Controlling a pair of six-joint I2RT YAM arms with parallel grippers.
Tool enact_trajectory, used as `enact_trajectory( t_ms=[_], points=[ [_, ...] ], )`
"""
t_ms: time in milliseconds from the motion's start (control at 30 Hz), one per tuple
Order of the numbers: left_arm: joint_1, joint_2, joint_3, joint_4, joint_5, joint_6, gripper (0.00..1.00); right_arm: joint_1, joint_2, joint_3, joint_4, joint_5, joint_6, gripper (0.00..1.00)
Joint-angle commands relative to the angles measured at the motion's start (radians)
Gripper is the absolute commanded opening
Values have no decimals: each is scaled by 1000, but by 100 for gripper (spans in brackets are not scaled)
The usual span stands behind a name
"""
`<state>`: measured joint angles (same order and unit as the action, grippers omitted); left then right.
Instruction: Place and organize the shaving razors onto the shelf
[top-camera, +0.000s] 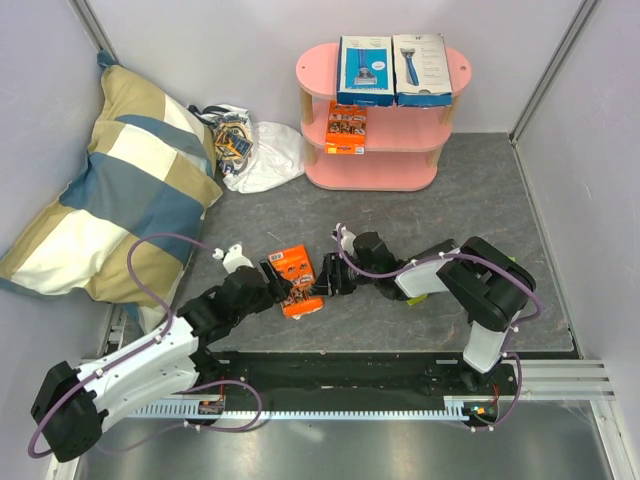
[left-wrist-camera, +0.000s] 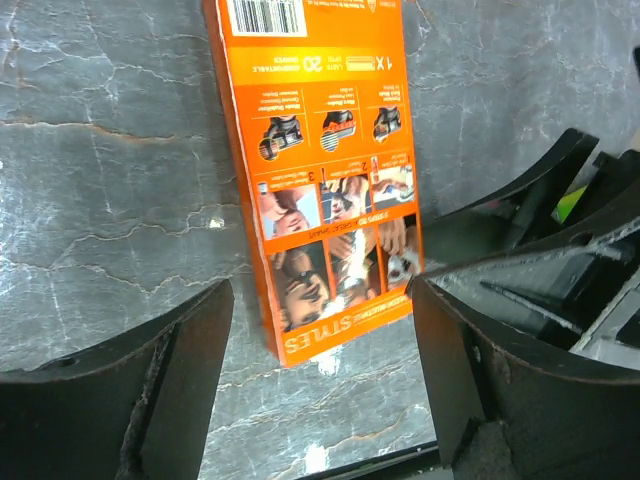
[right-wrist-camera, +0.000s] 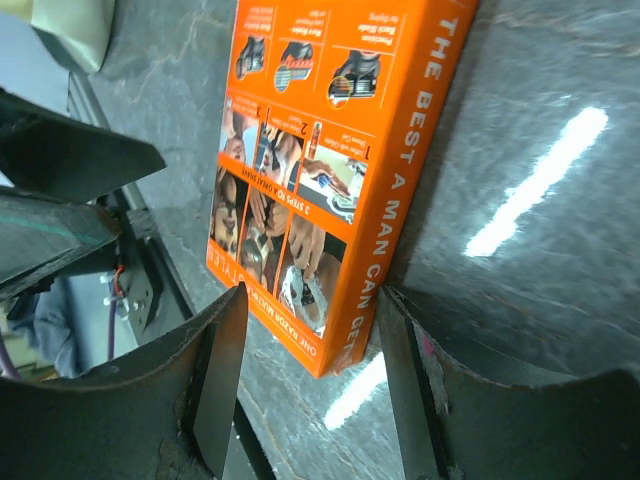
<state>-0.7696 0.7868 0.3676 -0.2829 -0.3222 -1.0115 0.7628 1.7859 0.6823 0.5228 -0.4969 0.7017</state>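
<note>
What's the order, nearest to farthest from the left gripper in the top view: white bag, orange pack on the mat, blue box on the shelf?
From the left gripper:
1. Orange pack on the mat, right at its fingertips.
2. White bag, beyond it, left of the shelf.
3. Blue box, on the shelf's top board.

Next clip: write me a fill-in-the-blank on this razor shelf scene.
The shelf's top board holds ___ packs: a blue box and a white box. Its ___ board holds an orange pack. Another orange pack lies on the ___, between the left gripper and right gripper. Both grippers' fingers stand ___.
Missing: two; middle; table; open.
</note>
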Motion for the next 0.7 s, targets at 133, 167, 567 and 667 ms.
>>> enact_trajectory(
  t_ms=[133, 167, 567, 667],
  points=[
    [3, 153, 39, 65, -46, -19, 81, 10, 52, 23, -58, -12, 13, 63],
    [9, 187, 44, 82, -48, -19, 81, 9, 53, 29, -61, -11, 12, 63],
    [73, 394, -90, 562, 110, 97, 42, 4, 150, 51, 69, -48, 45, 60],
    [75, 431, -104, 634, 169, 103, 5, 3, 174, 43, 140, -68, 79, 59]
  ],
)
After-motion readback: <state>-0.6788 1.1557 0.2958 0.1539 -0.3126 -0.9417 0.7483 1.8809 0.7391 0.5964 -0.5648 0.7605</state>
